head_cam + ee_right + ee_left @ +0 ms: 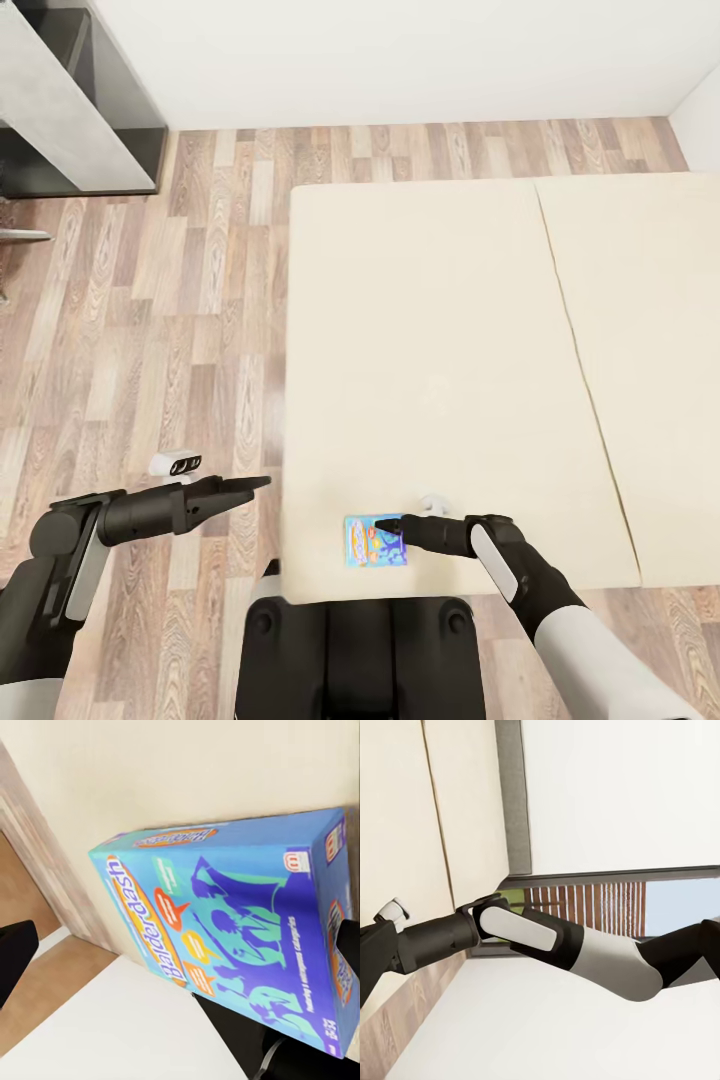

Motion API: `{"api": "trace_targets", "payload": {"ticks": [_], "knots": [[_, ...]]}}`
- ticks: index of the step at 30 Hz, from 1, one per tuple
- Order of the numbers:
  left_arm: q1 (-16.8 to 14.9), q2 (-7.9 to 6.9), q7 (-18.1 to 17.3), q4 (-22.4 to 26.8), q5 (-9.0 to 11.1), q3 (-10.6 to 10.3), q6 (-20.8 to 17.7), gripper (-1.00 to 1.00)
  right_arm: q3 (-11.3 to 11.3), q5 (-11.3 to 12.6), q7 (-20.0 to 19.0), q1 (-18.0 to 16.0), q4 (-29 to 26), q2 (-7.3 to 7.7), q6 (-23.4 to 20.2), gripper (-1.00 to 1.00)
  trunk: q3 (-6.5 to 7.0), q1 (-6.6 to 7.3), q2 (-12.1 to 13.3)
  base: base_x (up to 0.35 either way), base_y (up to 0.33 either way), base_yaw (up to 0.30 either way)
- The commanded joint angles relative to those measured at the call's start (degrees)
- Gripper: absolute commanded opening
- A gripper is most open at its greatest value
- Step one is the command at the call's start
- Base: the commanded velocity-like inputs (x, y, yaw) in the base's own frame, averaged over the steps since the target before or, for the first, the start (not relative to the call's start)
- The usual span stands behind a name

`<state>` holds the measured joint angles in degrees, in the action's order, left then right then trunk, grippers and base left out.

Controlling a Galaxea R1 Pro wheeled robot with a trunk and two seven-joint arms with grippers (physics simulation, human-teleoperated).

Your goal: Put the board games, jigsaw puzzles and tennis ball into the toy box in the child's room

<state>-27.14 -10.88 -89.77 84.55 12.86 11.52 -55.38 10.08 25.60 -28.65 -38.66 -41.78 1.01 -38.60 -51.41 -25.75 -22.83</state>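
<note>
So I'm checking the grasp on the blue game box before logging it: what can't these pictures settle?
- Right pincer grip: the head view is too small, and the right wrist view crops its fingers at the edges around the Balderdash box.
- Left pincer: head view, too small to tell open from shut.
- Bed: right side cut off.

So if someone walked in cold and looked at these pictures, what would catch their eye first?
Probably the small blue game box, the one bright thing on the wide cream bed, lying at its near edge. The right gripper reaches over the box; the right wrist view shows it close up, lettered Balderdash. The left gripper hangs over the wood floor beside the bed.
</note>
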Motion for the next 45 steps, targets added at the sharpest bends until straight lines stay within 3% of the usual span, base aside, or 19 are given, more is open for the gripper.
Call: {"api": "trace_targets", "payload": {"ticks": [1, 45], "knots": [[0.0, -0.01, -0.2, 0.0, 0.0, 0.0, -0.6, 1.0, 0.1, 0.2, 0.0, 0.0, -0.1, 0.05, -0.2, 1.0, -0.06, -0.03, -0.1, 0.0, 0.131, 0.0], [0.0, -0.1, -0.2, 0.0, 0.0, 0.1, -0.6, 1.0, 0.2, 0.2, -0.1, 0.0, -0.6, -0.21, -0.4, 1.0, -0.06, -0.03, -0.1, 0.0, 0.018, 0.0]]}}
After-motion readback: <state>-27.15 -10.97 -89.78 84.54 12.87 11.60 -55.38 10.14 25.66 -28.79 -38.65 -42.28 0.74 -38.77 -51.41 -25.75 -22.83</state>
